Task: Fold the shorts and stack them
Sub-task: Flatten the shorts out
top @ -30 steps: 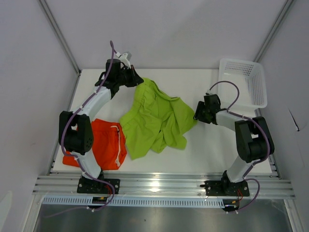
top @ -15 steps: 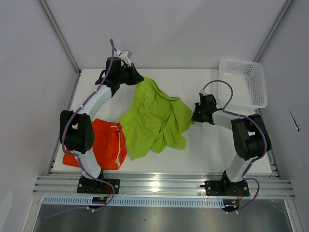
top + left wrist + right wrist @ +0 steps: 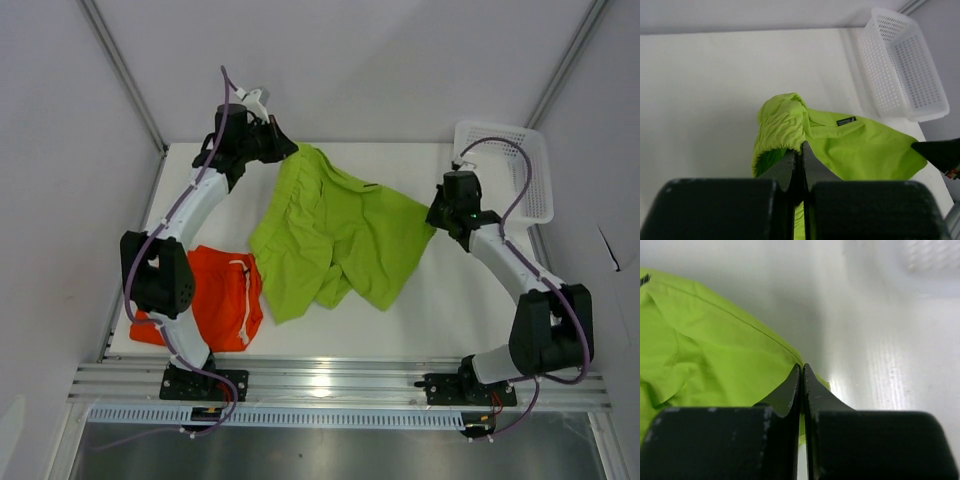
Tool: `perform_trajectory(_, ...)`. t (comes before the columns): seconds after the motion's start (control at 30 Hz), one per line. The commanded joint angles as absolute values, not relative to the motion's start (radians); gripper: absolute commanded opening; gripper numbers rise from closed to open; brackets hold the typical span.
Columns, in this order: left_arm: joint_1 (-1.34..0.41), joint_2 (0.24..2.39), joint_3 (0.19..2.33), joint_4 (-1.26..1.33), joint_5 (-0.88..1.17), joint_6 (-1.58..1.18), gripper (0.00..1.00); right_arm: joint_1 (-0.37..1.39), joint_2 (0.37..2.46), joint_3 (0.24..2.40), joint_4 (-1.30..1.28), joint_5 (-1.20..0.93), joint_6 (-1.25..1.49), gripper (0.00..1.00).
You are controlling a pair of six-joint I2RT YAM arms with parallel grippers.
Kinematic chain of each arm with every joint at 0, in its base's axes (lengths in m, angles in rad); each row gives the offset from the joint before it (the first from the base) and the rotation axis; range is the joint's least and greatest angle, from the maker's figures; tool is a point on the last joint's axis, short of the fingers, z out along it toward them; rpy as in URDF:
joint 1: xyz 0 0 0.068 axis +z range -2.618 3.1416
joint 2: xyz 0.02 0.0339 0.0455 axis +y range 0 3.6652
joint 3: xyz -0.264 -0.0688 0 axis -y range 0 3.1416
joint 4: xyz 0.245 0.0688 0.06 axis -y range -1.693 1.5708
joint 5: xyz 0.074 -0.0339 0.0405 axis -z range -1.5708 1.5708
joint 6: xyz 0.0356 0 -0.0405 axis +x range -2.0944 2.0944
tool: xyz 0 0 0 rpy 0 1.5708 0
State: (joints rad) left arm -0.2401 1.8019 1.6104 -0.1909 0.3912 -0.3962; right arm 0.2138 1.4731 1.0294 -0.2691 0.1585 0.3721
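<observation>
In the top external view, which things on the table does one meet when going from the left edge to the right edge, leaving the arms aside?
orange-red shorts → lime green shorts → white mesh basket

Nothing legible anywhere. Only a small black tag (image 3: pixel 846 120) on the green shorts (image 3: pixel 865 150), near the bunched waistband, with faint pale marks too small to read. Same tag seen from above as a dark sliver, and again at the top left edge of the right wrist view; unreadable in both.
</observation>
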Motion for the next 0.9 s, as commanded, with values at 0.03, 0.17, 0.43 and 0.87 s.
perform_trajectory(0.03,-0.242,1.666,1.735,-0.170,0.365,-0.422,0.00,0.164,1.341,1.083,-0.319,0.193,0.347,0.00)
perform_trajectory(0.17,-0.241,1.606,1.767,-0.183,0.338,-0.426,0.00,0.092,1.281,1.103,-0.325,0.127,0.333,0.00)
perform_trajectory(0.43,-0.241,1.432,1.752,-0.103,0.302,-0.439,0.00,-0.020,1.214,1.221,-0.371,-0.004,0.339,0.00)
perform_trajectory(0.87,-0.244,1.103,1.678,-0.020,0.386,-0.442,0.00,-0.026,0.904,1.286,-0.308,-0.425,0.314,0.00)
